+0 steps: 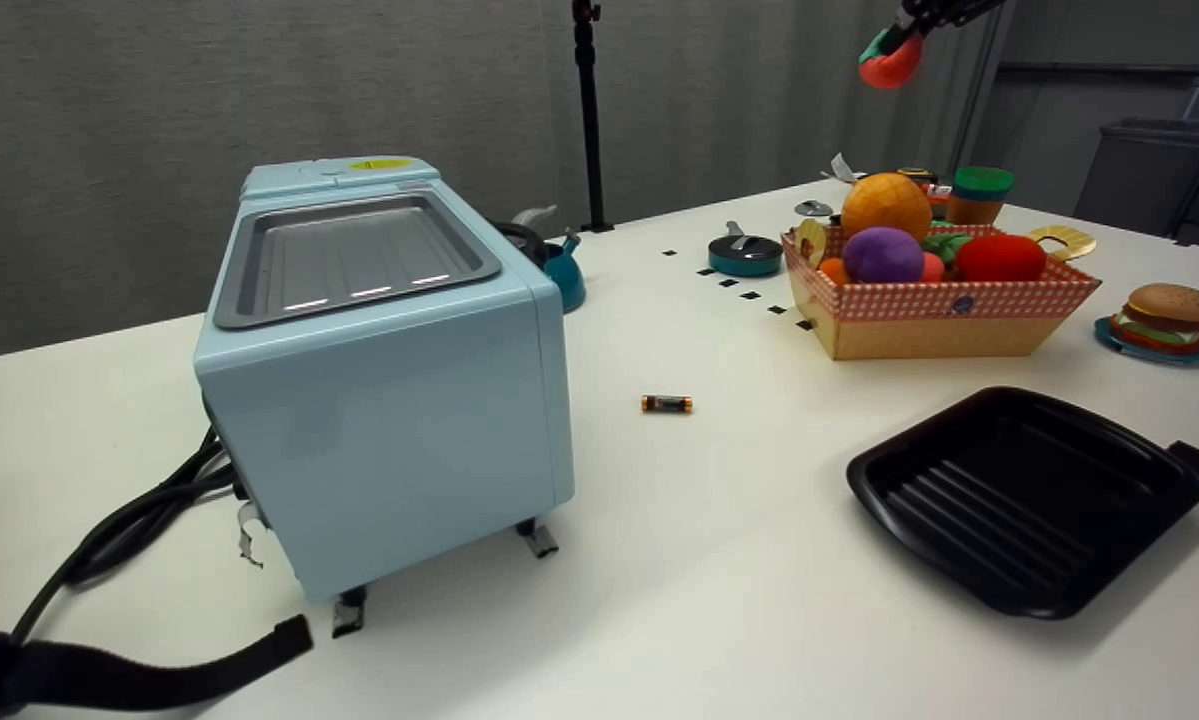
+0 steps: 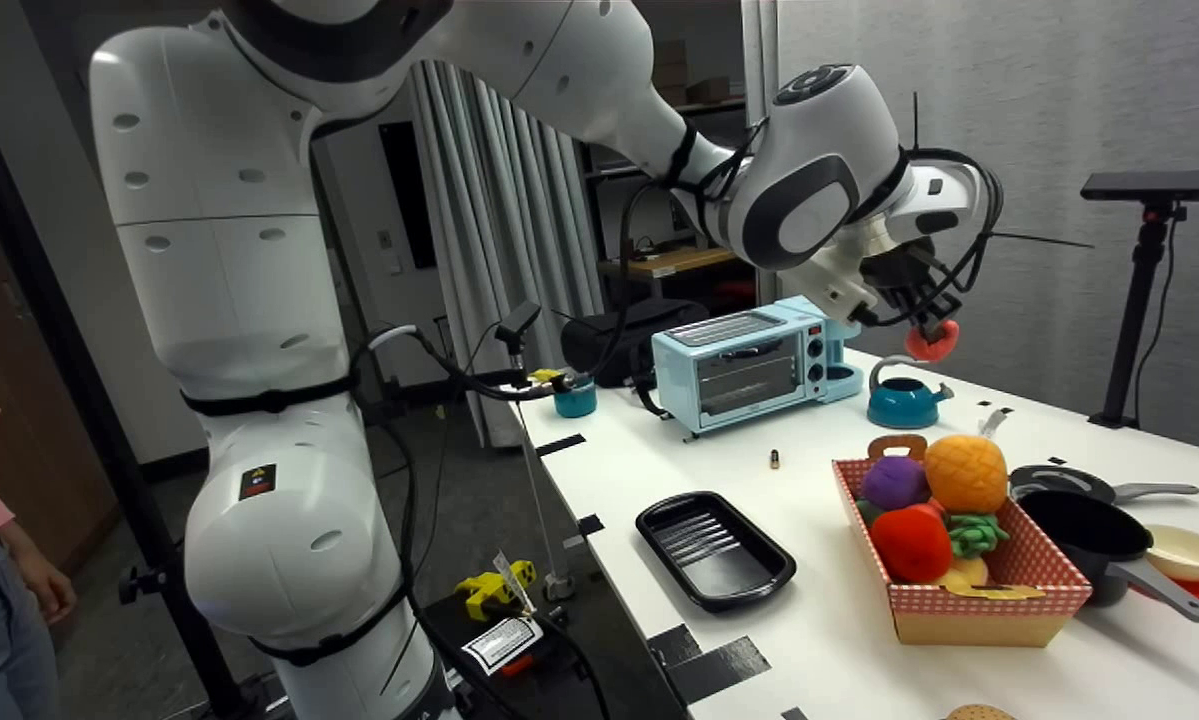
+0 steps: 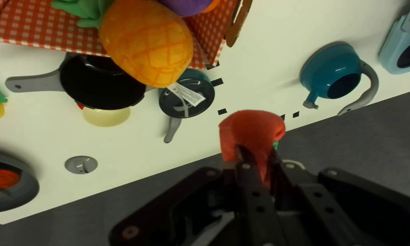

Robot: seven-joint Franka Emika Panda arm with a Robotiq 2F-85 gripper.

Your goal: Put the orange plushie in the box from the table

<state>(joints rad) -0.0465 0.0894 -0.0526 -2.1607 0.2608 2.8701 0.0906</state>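
I'm gripping the orange plushie (image 1: 891,66) in the gripper (image 3: 258,157); it's hanging higher than the box (image 1: 939,335), left of its middle in both exterior views. Grasp is looking done; lowering and releasing are remaining, alignment I'm not confirming.

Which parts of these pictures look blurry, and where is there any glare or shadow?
In the wrist view, the gripper and orange plushie look rather blurred, the yellow-orange plush fruit crisper; in an exterior view, bright glare streaks mark the gray tray atop the blue appliance, and a soft shadow falls on the table beneath it.
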